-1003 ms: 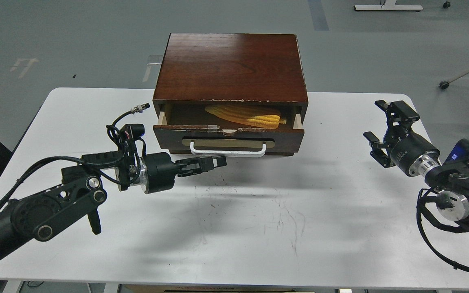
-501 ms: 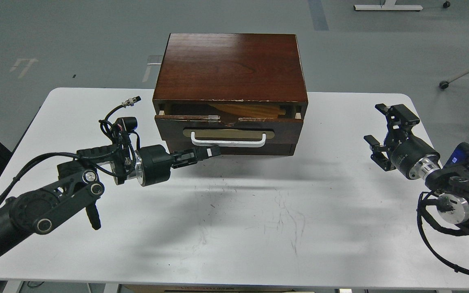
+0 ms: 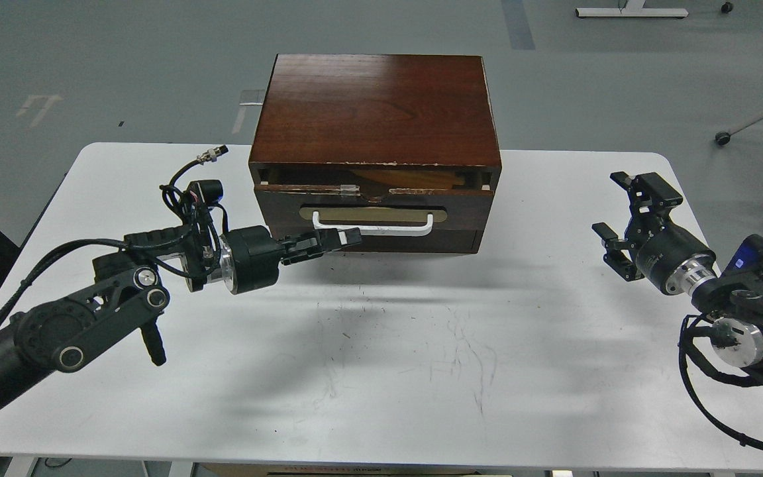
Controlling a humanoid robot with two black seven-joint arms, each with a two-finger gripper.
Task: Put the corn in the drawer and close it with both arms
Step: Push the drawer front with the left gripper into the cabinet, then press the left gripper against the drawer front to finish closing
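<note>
The drawer (image 3: 373, 213) of the dark wood cabinet (image 3: 375, 109) is pushed almost fully in, leaving a narrow slit at its top. A dim sliver of the yellow corn (image 3: 414, 177) shows through that slit; the rest is hidden. My left gripper (image 3: 342, 238) is shut, its fingertips against the drawer front at the left end of the white bar handle (image 3: 381, 228). My right gripper (image 3: 630, 215) is open and empty, well to the right of the cabinet above the table.
The white table (image 3: 381, 371) carries the cabinet at its back middle. A plain lower panel (image 3: 414, 242) sits under the drawer. Grey floor lies behind, with a chair base (image 3: 726, 136) at the far right.
The drawer has slid from partly open to nearly closed, hiding most of the corn. My left gripper has moved forward with the drawer front. My right arm has barely moved.
</note>
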